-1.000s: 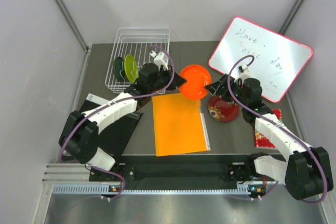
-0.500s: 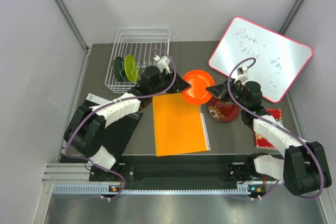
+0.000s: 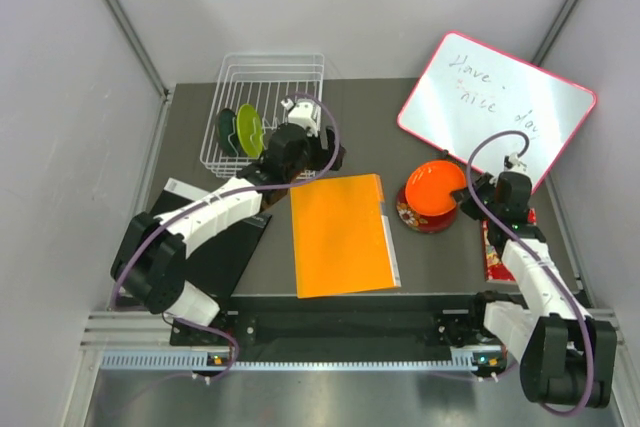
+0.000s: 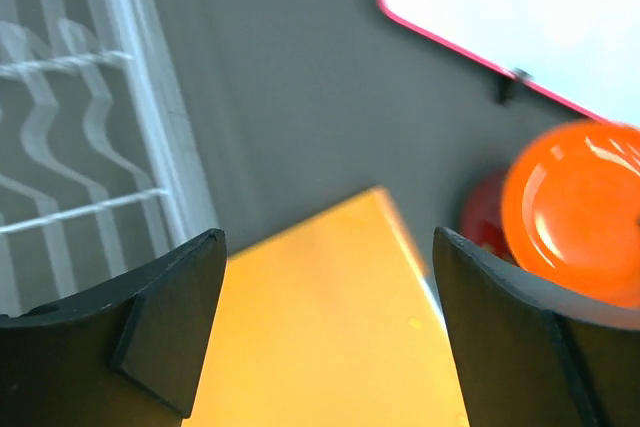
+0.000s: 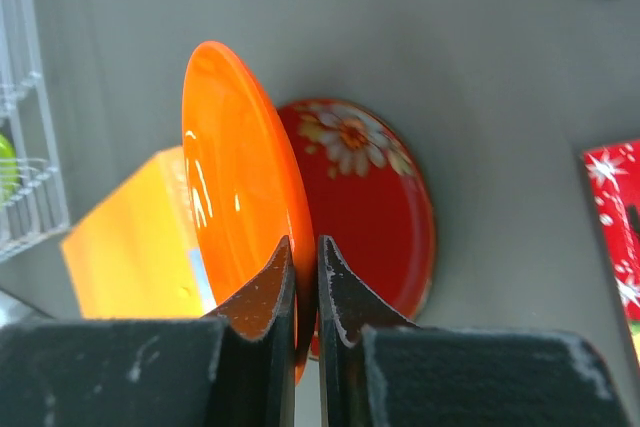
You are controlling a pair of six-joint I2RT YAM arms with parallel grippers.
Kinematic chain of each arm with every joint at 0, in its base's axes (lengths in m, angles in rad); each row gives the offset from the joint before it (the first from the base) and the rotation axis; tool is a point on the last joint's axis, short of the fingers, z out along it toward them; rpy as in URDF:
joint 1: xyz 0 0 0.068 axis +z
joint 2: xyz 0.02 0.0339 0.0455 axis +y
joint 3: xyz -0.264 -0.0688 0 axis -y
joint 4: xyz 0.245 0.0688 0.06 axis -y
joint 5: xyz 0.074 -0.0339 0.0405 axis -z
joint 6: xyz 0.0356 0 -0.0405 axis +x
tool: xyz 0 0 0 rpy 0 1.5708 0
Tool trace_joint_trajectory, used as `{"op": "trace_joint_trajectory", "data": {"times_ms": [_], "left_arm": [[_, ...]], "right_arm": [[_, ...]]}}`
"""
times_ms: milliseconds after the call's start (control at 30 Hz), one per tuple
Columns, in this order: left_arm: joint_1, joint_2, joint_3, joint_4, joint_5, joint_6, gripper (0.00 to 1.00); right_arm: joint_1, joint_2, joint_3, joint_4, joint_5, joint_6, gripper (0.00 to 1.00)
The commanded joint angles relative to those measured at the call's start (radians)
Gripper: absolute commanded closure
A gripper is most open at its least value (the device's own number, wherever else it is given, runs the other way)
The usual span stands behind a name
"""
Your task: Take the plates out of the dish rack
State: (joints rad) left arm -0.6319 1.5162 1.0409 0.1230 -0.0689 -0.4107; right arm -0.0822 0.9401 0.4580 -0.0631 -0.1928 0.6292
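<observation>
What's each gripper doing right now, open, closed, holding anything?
Left gripper: open, holding nothing.
Right gripper: closed on the rim of the orange plate.

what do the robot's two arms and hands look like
The left arm and right arm have white shells on black joints, each with a looping purple cable. The left hand and right hand have matte black wedge fingers; the right's look scuffed pale.

The left arm (image 3: 215, 205) and right arm (image 3: 528, 265) wear white shells over black joints; a purple cable (image 3: 469, 179) loops along each; the fingers (image 4: 150, 337) are matte black wedges.
</observation>
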Motion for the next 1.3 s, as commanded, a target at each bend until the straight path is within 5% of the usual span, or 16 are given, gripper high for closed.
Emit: {"op": "trace_joint_trajectory", "data": {"times_ms": [0,333,667,867,1267], "left_arm": [[0.011,-0.063,0.047,-0.049,-0.317,0.147,0.1],[0.132,-0.039,0.025,-0.071,-0.422,0.151,0.07],[0.268,-0.022,-0.007,-0.066,-0.316,0.104,0.08],[0.317,-0.004,-0.008,-0.06,-0.295,0.093,0.08],[0.347,0.053,0.013,-0.04,-0.339,0.104,0.08]], "right_arm": [[-0.011,0.034,0.007,-0.047,0.033,-0.057,1.0],[-0.013,0.164,-0.013,0.055,-0.06,-0.057,0.96],[-0.013,0.239,0.039,0.008,-0.086,-0.12,0.48],[-0.011,0.206,0.137,-0.18,0.016,-0.216,0.33],[-0.011,0.046,0.246,-0.356,0.165,-0.255,0.28]]}}
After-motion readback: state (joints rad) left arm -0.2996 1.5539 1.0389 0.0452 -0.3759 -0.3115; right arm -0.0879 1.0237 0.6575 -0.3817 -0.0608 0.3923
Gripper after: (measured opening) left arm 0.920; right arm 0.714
